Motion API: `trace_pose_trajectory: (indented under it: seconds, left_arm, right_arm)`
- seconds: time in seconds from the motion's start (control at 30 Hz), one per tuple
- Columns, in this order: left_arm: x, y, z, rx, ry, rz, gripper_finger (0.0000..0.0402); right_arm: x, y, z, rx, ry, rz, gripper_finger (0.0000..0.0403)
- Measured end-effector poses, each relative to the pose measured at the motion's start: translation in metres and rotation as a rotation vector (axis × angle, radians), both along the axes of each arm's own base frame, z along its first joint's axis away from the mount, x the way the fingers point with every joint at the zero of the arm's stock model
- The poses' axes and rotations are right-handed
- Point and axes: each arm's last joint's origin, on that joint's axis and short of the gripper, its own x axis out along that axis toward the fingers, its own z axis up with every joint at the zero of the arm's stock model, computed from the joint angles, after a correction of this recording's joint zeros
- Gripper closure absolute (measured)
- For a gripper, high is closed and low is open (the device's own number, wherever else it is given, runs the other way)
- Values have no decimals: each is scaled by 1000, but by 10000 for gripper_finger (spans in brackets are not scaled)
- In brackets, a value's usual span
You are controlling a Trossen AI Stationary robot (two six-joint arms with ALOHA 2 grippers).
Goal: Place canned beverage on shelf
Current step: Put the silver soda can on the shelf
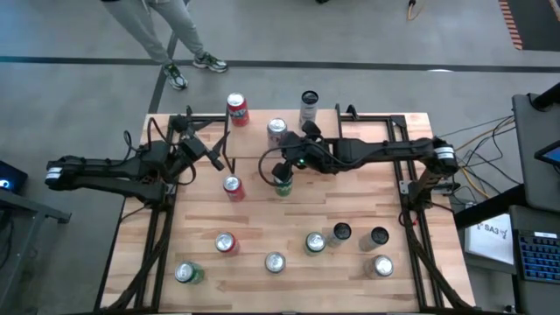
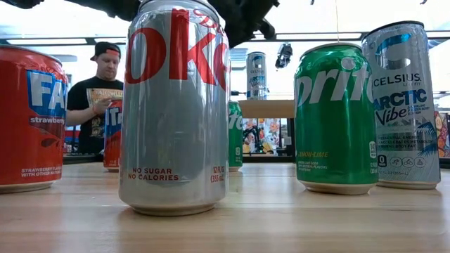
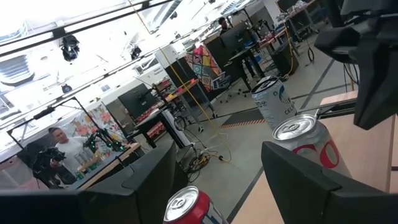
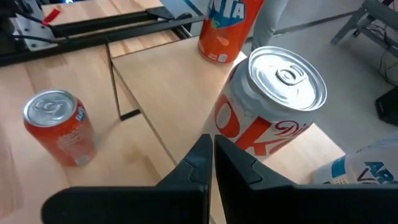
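The shelf (image 1: 254, 147), a small raised light-wood board (image 4: 168, 81), stands at the table's far middle. On it stand a red can (image 1: 236, 109) at the far left corner, a silver-and-red can (image 1: 276, 131) (image 4: 273, 106) and a pale tall can (image 1: 308, 105). My right gripper (image 1: 282, 171) (image 4: 211, 155) is shut on nothing, above the shelf's near edge, just short of the silver-and-red can. A green can (image 1: 283, 185) stands on the table right below it, partly hidden. My left gripper (image 1: 206, 153) (image 3: 217, 186) waits open at the shelf's left, holding nothing.
A red can (image 1: 232, 187) (image 4: 59, 127) stands on the table left of the green one. Several more cans (image 1: 275, 261) are spread over the table's near half and fill the low view (image 2: 176, 105). A person's legs (image 1: 175, 35) stand beyond the far edge.
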Motion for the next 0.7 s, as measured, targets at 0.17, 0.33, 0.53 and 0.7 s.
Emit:
trace_pose_trajectory:
  seconds: [0.17,0.33,0.53,0.7]
  left_arm:
    - [0,0,0,0,0,0,178]
    - [0,0,0,-1,0,3,178]
    - [0,0,0,-1,0,3,178]
    - [0,0,0,-1,0,3,178]
  right_arm:
    - [2,-14,-6,-1,17,-35,394]
    - [3,-25,-10,-2,30,-59,394]
    - [4,-29,-8,-4,10,-66,394]
    - [6,-29,-6,-16,-18,-54,394]
